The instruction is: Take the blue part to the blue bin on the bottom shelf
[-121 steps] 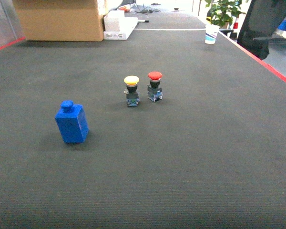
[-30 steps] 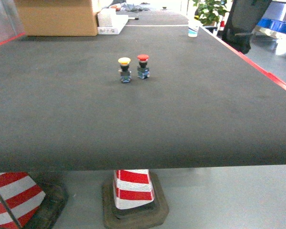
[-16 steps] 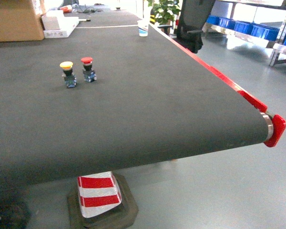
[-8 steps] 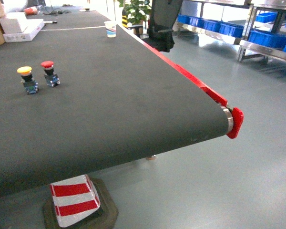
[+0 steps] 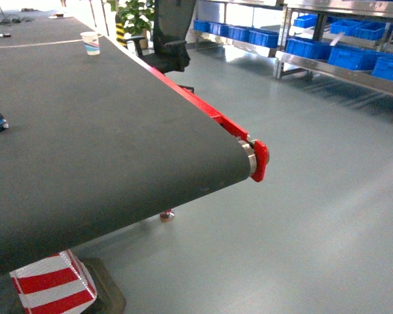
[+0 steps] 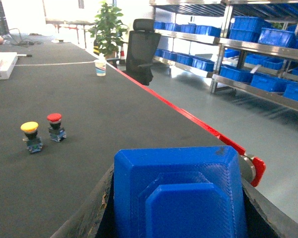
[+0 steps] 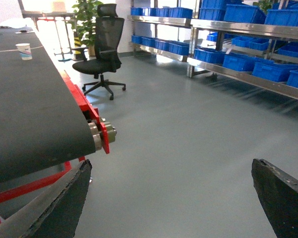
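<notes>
Blue part (image 6: pixel 179 193) pinched tight in left gripper (image 6: pixel 176 208), just beyond the conveyor table (image 6: pixel 89 109) edge; right gripper (image 7: pixel 171 198) spread wide.

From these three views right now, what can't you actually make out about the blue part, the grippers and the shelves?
- Blue part, left wrist view: bottom cut off by the frame edge; left gripper fingers show only as dark edges beside it.
- Right gripper, right wrist view: only the finger tips enter the frame, spread apart.
- Head view: neither gripper appears.
- Blue bins: contents too small; the lowest shelf tier isn't identifiable.
</notes>
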Available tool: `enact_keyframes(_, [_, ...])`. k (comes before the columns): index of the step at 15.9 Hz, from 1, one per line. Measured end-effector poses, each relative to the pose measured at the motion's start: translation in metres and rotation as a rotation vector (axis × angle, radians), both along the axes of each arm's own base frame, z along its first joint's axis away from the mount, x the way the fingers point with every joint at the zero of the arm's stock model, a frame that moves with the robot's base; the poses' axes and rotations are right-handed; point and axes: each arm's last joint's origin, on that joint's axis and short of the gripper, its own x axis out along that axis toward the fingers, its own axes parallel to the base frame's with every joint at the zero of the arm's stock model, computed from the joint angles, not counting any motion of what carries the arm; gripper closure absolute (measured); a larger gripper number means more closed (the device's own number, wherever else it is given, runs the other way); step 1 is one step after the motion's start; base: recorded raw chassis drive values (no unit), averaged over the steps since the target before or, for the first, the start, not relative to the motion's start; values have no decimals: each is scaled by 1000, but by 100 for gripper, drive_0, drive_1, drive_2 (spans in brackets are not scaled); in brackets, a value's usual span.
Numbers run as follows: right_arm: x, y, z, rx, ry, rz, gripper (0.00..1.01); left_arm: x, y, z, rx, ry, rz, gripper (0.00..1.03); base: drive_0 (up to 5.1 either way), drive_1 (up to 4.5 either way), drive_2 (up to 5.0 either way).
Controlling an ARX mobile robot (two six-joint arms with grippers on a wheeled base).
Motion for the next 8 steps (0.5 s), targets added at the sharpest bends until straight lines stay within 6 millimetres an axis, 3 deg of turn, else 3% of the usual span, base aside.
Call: enact_keyframes(8, [0, 0, 0, 0, 0, 0, 3, 0, 0, 0, 0, 0, 0, 59, -145, -145, -145])
